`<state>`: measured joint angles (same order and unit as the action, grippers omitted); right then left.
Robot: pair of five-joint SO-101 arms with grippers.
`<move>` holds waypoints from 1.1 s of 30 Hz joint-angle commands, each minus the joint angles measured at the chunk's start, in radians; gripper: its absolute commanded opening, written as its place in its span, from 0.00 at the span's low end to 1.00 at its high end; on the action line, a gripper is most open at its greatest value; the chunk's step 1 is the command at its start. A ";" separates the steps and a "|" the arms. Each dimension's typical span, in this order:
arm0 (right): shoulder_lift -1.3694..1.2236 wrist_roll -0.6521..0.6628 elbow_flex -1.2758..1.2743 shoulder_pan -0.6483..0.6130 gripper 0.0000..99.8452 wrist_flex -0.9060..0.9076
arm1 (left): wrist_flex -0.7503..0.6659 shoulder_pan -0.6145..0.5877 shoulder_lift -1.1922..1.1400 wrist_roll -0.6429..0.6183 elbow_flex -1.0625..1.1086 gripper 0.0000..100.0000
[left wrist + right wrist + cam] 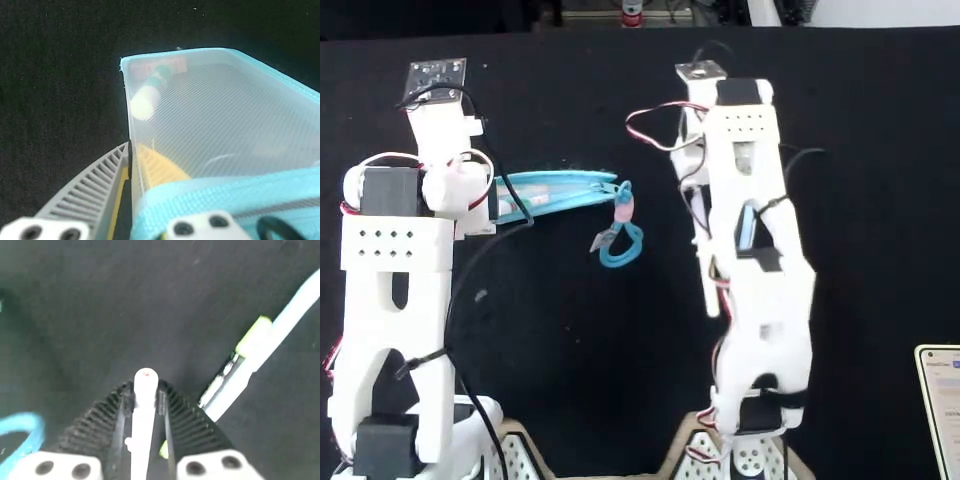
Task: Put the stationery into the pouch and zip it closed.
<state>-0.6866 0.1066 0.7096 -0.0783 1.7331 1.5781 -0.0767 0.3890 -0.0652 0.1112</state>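
Black table (550, 340) lies under both my arms. My left pincer (131, 147) is clamped on one short end of the pouch (215, 115), with a ribbed finger outside and the yellow-padded one visible through the clear wall. A white stick (145, 102) lies inside, toward the end near my grip. From the high view the pouch reads as a thin teal strip, and its blue loop (620, 245) trails off the zip end toward my right arm. I cannot tell how wide the mouth stands.

My right pincer (146, 385) grips a white pen (142, 430) lengthwise, its tip poking just past the fingertips. A second pen (260, 340), white with a green band, lies on the table nearby, not touching.

As I judge it, the step is to get the held pen into the pouch. I should hold the left clamp firm so the mouth does not sag. I would bring the pen in along the pouch's length, tip first, low over the zip line. I would let go only once most of the barrel is inside, so it cannot tip back out. The loop should stay clear of the pen's path, since I need it free for zipping afterwards.
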 commanded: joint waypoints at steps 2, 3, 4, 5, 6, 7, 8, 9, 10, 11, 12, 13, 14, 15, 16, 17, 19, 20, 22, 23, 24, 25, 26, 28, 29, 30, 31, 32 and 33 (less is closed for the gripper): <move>0.288 0.011 -0.208 -0.032 0.01 0.018 | 0.012 -0.018 -0.011 -0.006 0.031 0.03; 0.317 0.011 -0.240 -0.029 0.01 0.014 | 0.012 -0.018 -0.011 -0.006 0.031 0.03; 0.340 0.011 -0.260 -0.028 0.01 0.014 | 0.012 -0.018 -0.011 -0.006 0.031 0.03; 0.364 0.012 -0.278 -0.021 0.01 0.014 | 0.012 -0.018 -0.011 -0.006 0.031 0.03; 0.392 0.012 -0.294 -0.015 0.01 0.014 | 0.012 -0.018 -0.011 -0.006 0.031 0.03; 0.423 0.012 -0.303 -0.012 0.01 0.014 | 0.012 -0.018 -0.011 -0.006 0.031 0.03; 0.455 0.012 -0.311 -0.012 0.01 0.018 | 0.012 -0.018 -0.011 -0.006 0.031 0.03; 0.496 0.012 -0.323 -0.015 0.01 0.023 | 0.014 -0.018 -0.011 -0.006 0.031 0.03; 0.542 0.012 -0.340 -0.021 0.01 0.029 | 0.014 -0.018 -0.011 -0.006 0.031 0.03; 0.598 0.012 -0.364 -0.035 0.01 0.029 | 0.014 -0.018 -0.011 -0.006 0.031 0.03; 0.656 0.012 -0.389 -0.054 0.01 0.028 | 0.014 -0.018 -0.011 -0.006 0.031 0.03; 0.716 0.012 -0.418 -0.071 0.01 0.025 | 0.014 -0.018 -0.011 -0.006 0.031 0.03; 0.773 0.012 -0.441 -0.092 0.01 0.018 | 0.012 -0.018 -0.011 -0.006 0.031 0.03; 0.831 0.012 -0.461 -0.114 0.01 0.011 | 0.012 -0.018 -0.011 -0.006 0.031 0.03; 0.885 0.011 -0.476 -0.129 0.01 0.002 | 0.012 -0.018 -0.011 -0.006 0.031 0.03; 0.938 0.008 -0.493 -0.146 0.01 -0.015 | 0.012 -0.018 -0.011 -0.006 0.031 0.03; 1.041 0.003 -0.518 -0.178 0.01 -0.044 | 0.012 -0.018 -0.011 -0.006 0.031 0.03; 1.095 0.003 -0.527 -0.196 0.01 -0.055 | 0.012 -0.018 -0.011 -0.006 0.031 0.03; 1.196 0.003 -0.538 -0.244 0.01 -0.068 | 0.012 -0.018 -0.011 -0.006 0.031 0.03; 1.248 0.003 -0.539 -0.273 0.01 -0.068 | 0.012 -0.018 -0.011 -0.006 0.031 0.03; 1.296 0.003 -0.541 -0.307 0.01 -0.071 | 0.011 -0.018 -0.011 -0.006 0.031 0.03; 1.343 0.002 -0.542 -0.344 0.01 -0.078 | 0.011 -0.018 -0.011 -0.006 0.031 0.03; 1.385 0.002 -0.542 -0.379 0.01 -0.089 | 0.011 -0.018 -0.011 -0.006 0.031 0.03; 1.457 -0.006 -0.544 -0.442 0.01 -0.127 | 0.011 -0.018 -0.011 -0.006 0.031 0.03; 1.488 -0.023 -0.544 -0.466 0.01 -0.153 | 0.011 -0.018 -0.011 -0.006 0.031 0.03; 1.518 -0.044 -0.544 -0.489 0.01 -0.186 | 0.011 -0.018 -0.011 -0.006 0.031 0.03; 1.541 -0.064 -0.544 -0.511 0.01 -0.219 | 0.011 -0.018 -0.011 -0.006 0.033 0.03; 1.563 -0.083 -0.545 -0.531 0.01 -0.255 | 0.011 -0.018 -0.011 -0.006 0.033 0.03; 1.580 -0.097 -0.555 -0.549 0.01 -0.293 | 0.011 -0.018 -0.011 -0.006 0.033 0.03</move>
<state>0.8063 0.0683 0.1649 -0.5478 1.5719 1.5781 -0.0767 0.3890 -0.0652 0.1112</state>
